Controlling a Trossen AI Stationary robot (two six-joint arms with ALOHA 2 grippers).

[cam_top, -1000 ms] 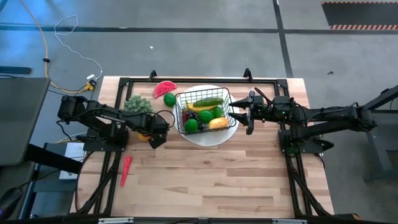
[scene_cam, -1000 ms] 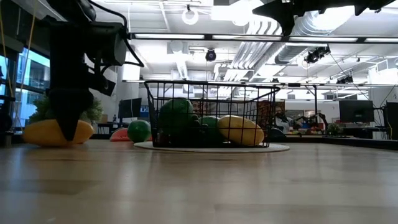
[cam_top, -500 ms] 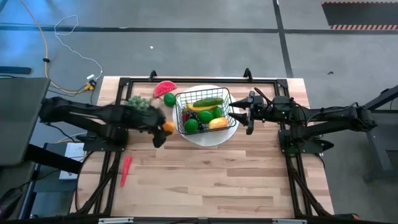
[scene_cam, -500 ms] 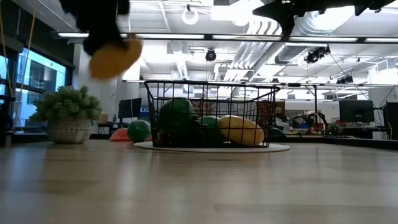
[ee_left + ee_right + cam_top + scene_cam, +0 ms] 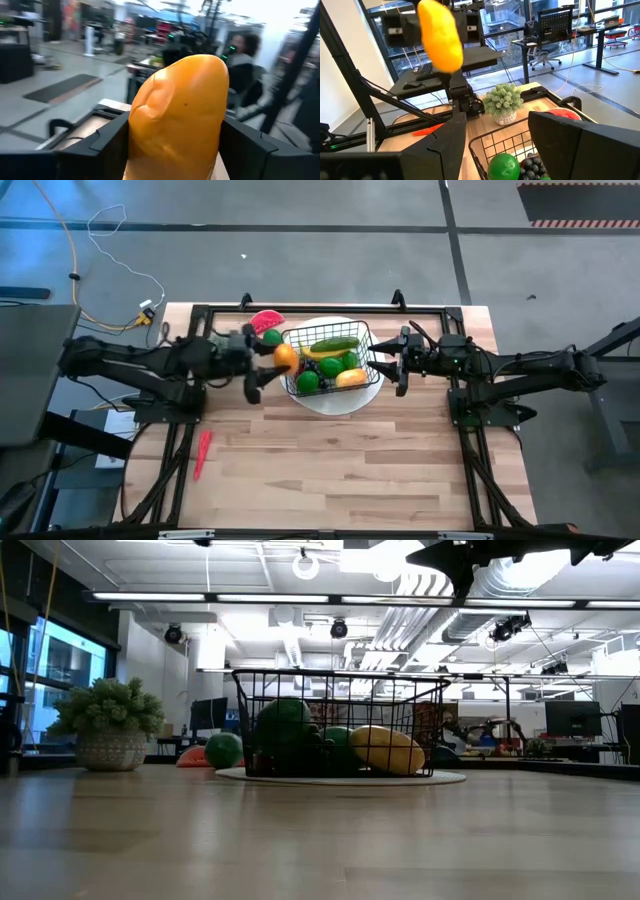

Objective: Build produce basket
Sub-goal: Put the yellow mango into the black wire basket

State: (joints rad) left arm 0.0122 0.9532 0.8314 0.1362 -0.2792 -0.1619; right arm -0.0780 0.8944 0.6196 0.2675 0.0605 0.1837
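Note:
My left gripper (image 5: 268,362) is shut on an orange-yellow fruit (image 5: 285,357) and holds it high, just left of the black wire basket (image 5: 292,340). The fruit (image 5: 440,35) also shows in the right wrist view. The basket stands on a round white plate (image 5: 330,404) and holds a cucumber (image 5: 335,345), limes (image 5: 308,380), grapes (image 5: 532,165) and a yellow fruit (image 5: 385,750). A watermelon slice (image 5: 265,320) and a lime (image 5: 272,337) lie on the table behind the basket's left end. My right gripper (image 5: 399,366) stands open and empty at the basket's right end. My left gripper pinches the orange-yellow fruit by its two sides (image 5: 140,130) between its two fingers (image 5: 107,142). The fingers lie level and come from the table's left. The fruit's rounded end (image 5: 192,75) sticks out past the fingertips, lifted well clear of the table.
A small potted plant (image 5: 108,725) stands left of the basket, below my left arm. A red pepper (image 5: 202,452) lies near the table's left front. The wooden tabletop (image 5: 350,470) in front of the plate is bare.
My left gripper has risen from the table with the orange-yellow fruit, tipped from pointing down to level, and swung toward the basket. The fruit, which lay on the table beside the plant, is now lifted clear.

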